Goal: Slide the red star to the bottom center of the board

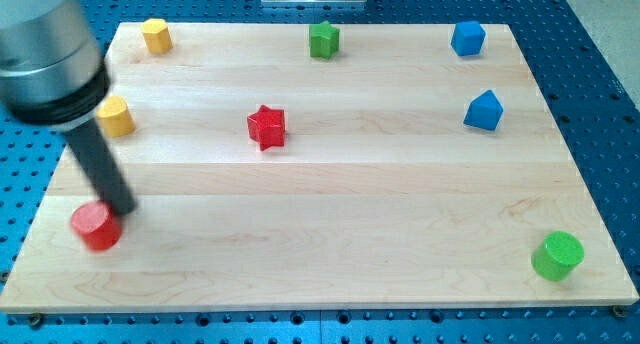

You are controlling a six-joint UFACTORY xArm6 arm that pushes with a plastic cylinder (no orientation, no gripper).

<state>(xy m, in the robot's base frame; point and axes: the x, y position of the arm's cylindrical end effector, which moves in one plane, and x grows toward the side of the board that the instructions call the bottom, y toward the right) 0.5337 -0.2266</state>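
The red star (267, 126) lies on the wooden board (330, 234), left of centre in the upper half. My tip (121, 210) is at the view's lower left, touching the upper right side of a red cylinder (96, 226). The tip is well to the left of and below the red star. The rod slants up to the left into the arm's grey body (45, 54).
A yellow block (155, 34) sits at the top left, another yellow block (116, 116) on the left edge. A green star (323, 40) is top centre. Two blue blocks (467, 38) (484, 111) are at the right. A green cylinder (557, 256) sits bottom right.
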